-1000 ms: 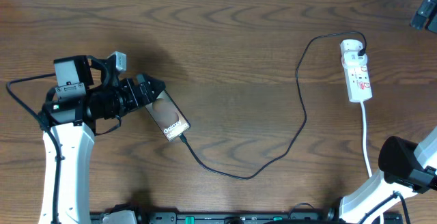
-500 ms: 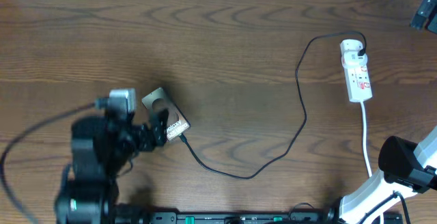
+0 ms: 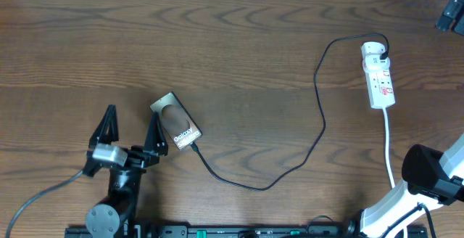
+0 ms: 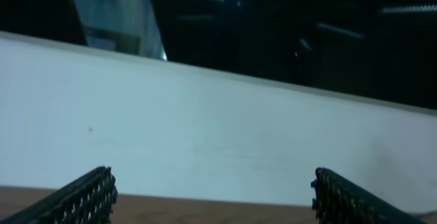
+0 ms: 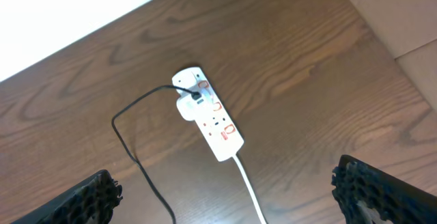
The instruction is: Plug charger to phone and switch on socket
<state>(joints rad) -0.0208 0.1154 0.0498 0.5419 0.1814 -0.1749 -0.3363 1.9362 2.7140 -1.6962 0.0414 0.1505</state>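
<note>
Both spread wide and empty, we note: left tool [image 3: 132, 125] high above the table, right tool [image 5: 232, 186] facing the socket [image 5: 210, 123].

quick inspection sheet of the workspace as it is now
surface: wood table, no spills seen
job's things: phone flat, lettering up; charger runs from its lower end to the socket; switch state unclear
clutter: nothing seen
grippers: left gripper open, empty, high above the table; right gripper open, empty, away from the socket
cables: white cord runs from socket to near edge
surroundings: white wall behind the table
</note>
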